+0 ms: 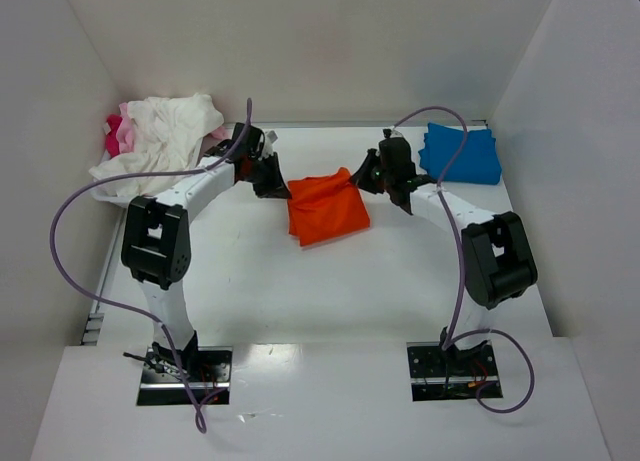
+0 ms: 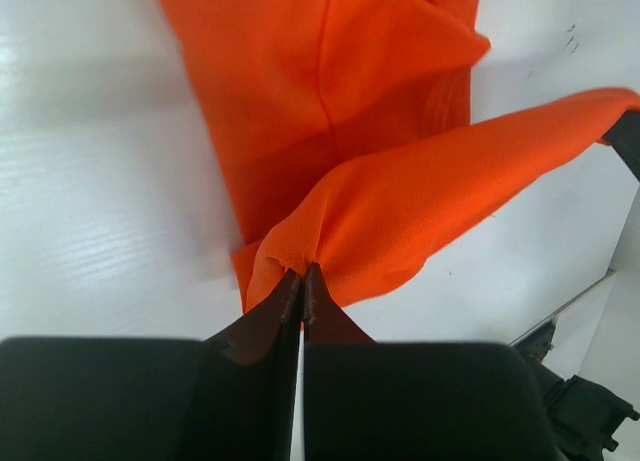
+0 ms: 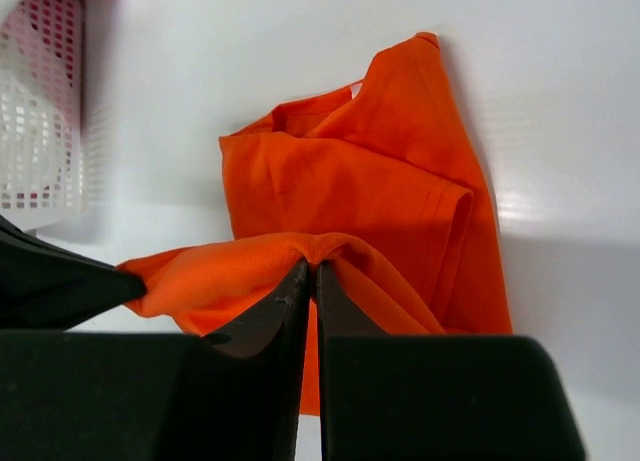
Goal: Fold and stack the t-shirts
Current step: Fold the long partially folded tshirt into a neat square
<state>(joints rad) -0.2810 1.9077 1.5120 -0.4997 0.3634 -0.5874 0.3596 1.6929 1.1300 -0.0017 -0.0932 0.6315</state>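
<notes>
The left hand (image 2: 300, 279) is pinching a fold of the orange shirt (image 2: 340, 111), its two fingers pressed tight together on the cloth. The fabric is bunching over the tips, so how much of it is lying inside the pinch is hard to make out. The right hand (image 3: 312, 273) is gripping the same shirt in the same way, clamped shut on a raised ridge of cloth. From above, both grips are showing at the cloth's upper edges.

Between the two hands a band of orange is hanging lifted and stretched, while the rest of the shirt is lying rumpled on the table (image 1: 330, 311), about midway between the arms.

Further out, a blue shirt (image 1: 460, 153) is sitting folded at the far right corner, well apart from the hands. At the far left a white shirt (image 1: 160, 131) is lying in a loose heap, covering most of a pink shirt (image 1: 117, 134) beneath it. A white mesh basket (image 3: 40, 101) is showing only partly, cut off by the edge of the right wrist view.
</notes>
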